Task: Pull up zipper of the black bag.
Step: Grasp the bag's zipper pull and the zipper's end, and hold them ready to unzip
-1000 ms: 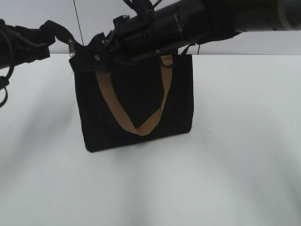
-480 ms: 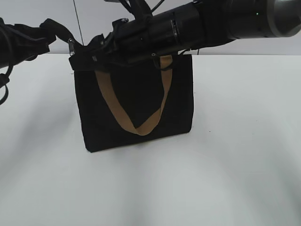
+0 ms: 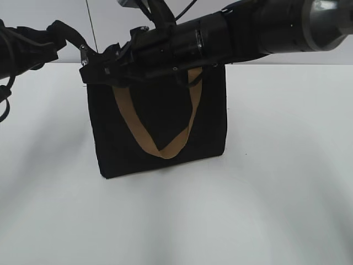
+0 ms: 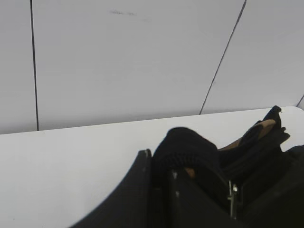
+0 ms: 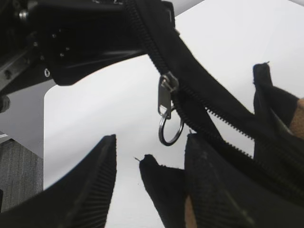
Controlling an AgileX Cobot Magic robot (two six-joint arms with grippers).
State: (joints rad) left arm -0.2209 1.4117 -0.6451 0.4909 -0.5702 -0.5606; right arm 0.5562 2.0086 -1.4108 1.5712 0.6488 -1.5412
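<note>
The black bag [image 3: 209, 116] stands upright on the white table, one tan strap handle [image 3: 161, 150] hanging down its front. My left gripper [image 3: 62, 31] is shut on the black fabric tab [image 4: 186, 142] at the bag's top left end and holds it up. My right gripper [image 3: 92, 69] reaches across the bag's top to that same corner. In the right wrist view its fingers [image 5: 97, 180] are open. The zipper [image 5: 202, 102] runs diagonally ahead, and its silvery pull tab with a ring [image 5: 166, 102] hangs just beyond the fingertips, ungripped. The pull also shows in the exterior view [image 3: 84, 53].
The white table [image 3: 276, 193] spreads around the bag, with a pale panelled wall [image 4: 118, 57] behind. My right arm [image 3: 248, 33] lies over the whole top of the bag and hides the zipper line in the exterior view.
My right gripper has moved left along the bag's top toward the zipper pull at the left corner. The left gripper still holds the end tab in the same place.
</note>
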